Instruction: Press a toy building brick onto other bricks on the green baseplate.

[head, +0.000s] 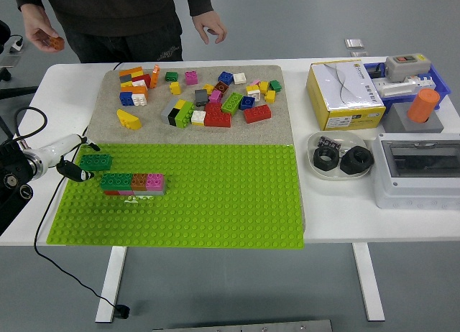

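- The left hand [72, 159] has its open fingers around the left end of a dark green brick [95, 162], just above the brick row [133, 182] on the green baseplate [215, 203].
- A person's hand [44, 37] holds an orange brick [56, 42] beyond the table.

On the right of the white bench [338, 210] you see a yellow-and-white box [343, 95], and to the right of it a blue tray [440, 84] holding a grey switch unit [406, 66] with a red button. An orange cylinder [423, 105] stands upright in a grey block [408, 121]. Nearer you, a clear dish [338, 159] holds two black nuts [341, 159], beside a grey enclosure [417, 167] with a clear lid. A black cable [57, 264] hangs below the bench's left side.
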